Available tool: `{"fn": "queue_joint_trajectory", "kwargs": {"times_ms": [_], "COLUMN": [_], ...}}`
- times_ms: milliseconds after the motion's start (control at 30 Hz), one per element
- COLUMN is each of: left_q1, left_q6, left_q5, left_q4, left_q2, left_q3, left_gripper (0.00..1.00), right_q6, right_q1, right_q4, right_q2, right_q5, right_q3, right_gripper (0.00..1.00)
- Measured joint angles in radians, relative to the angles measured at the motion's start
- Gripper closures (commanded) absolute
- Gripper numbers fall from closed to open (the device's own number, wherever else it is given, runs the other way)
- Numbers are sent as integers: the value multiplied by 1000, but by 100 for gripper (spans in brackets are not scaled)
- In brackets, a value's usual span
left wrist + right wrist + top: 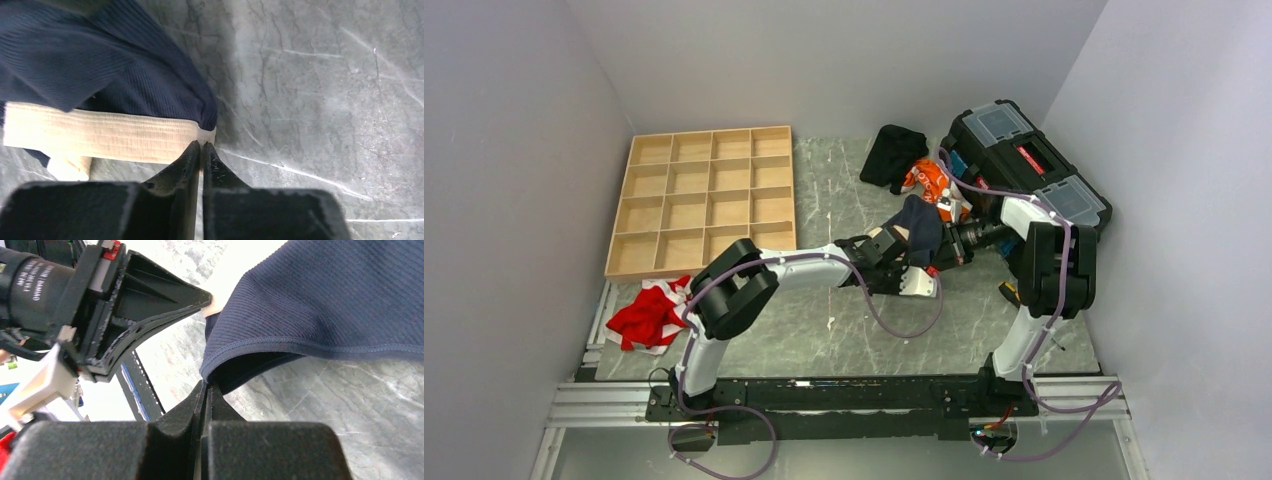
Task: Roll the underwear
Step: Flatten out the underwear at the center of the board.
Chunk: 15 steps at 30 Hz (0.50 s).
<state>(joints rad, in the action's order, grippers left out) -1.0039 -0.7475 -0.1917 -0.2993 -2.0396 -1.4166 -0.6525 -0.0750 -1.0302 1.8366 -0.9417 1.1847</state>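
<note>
- Two grips hold the navy underwear (130, 75) between my arms.
- My left claw (201, 146) is clamped on the cream waistband (100, 132) corner, right at its tips.
- My right claw (206, 386) is clamped on a hemmed navy edge, with the cloth draping just ahead.

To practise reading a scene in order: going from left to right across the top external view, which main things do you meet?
In order: wooden compartment tray → navy underwear → black toolbox.

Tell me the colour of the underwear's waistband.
Cream waistband on navy ribbed underwear; the left wrist view shows it best.
</note>
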Motion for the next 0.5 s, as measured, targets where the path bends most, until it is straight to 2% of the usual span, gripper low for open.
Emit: {"fn": "queue_joint_trajectory", "kwargs": {"times_ms": [33, 267, 400, 500], "left_q1": [0, 11, 51, 109], "left_q6": [5, 60, 120, 168], "left_q5": [2, 6, 2, -14], "left_q4": [2, -35, -105, -166], "left_q2": [0, 24, 105, 175], "left_q3": [5, 22, 11, -57], "left_gripper": [100, 100, 100, 100], "right_q6": [1, 2, 9, 28], "right_q1": [-3, -9, -6, 0], "right_q4": [-2, -13, -43, -59], "right_q2": [-6, -58, -86, -105], "right_q5": [-3, -2, -2, -2], "right_q3": [0, 0, 24, 100], "right_gripper": [100, 100, 100, 100]}}
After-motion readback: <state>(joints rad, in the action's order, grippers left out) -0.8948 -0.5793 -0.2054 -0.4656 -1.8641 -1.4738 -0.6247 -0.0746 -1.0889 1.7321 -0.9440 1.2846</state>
